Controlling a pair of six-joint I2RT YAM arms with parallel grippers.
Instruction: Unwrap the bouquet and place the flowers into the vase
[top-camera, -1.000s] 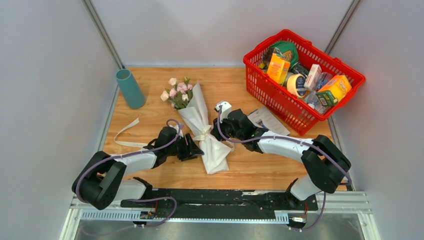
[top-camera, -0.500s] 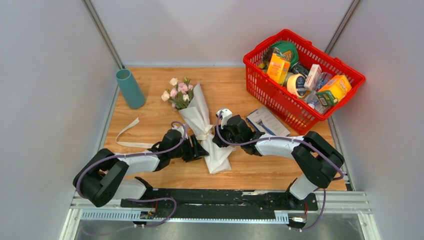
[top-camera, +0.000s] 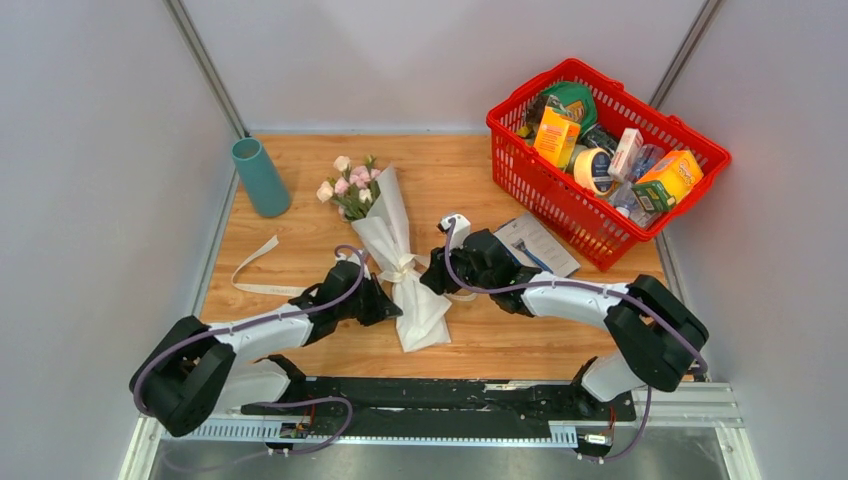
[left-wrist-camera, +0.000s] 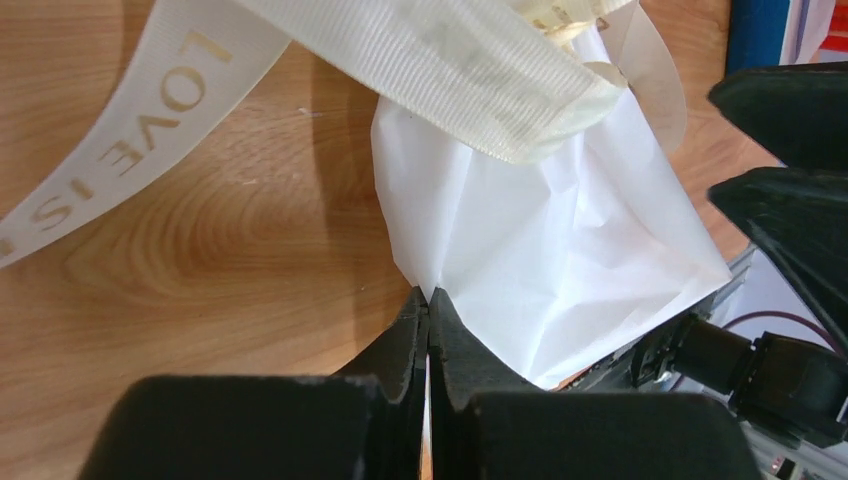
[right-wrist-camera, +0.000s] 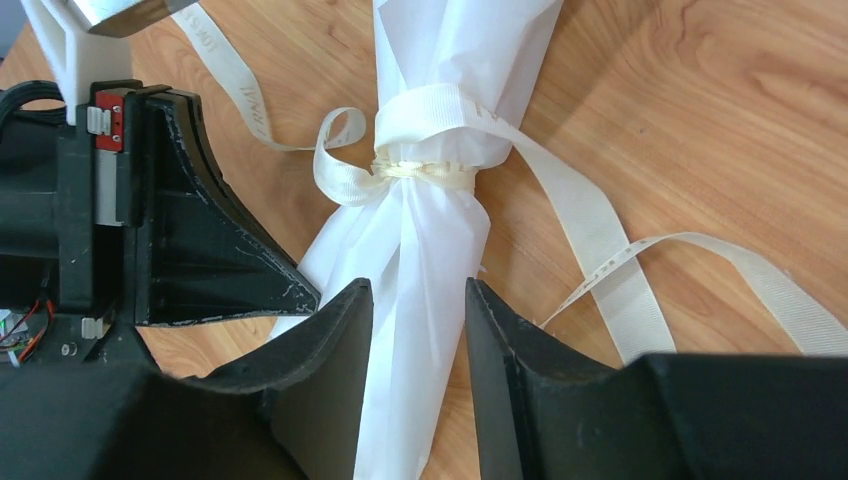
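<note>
Red lattice basket (top-camera: 528, 186) holding cartons and tape. Left pincer (left-wrist-camera: 428, 300) pressing together at crinkled white bouquet (top-camera: 392, 235) paper; right pincer (right-wrist-camera: 418, 288) straddling it, apart.

wooden table (top-camera: 455, 165): wrapped bouquet (top-camera: 395, 250) lying at centre; teal vase (top-camera: 260, 177) upright, far left; red basket (top-camera: 520, 172) far right, flat packet (top-camera: 540, 243) beside it; loose ribbon (top-camera: 255, 262) at left.

Stems out of sight inside the bouquet (top-camera: 392, 250) paper; basket (top-camera: 541, 190) labels too small.
</note>
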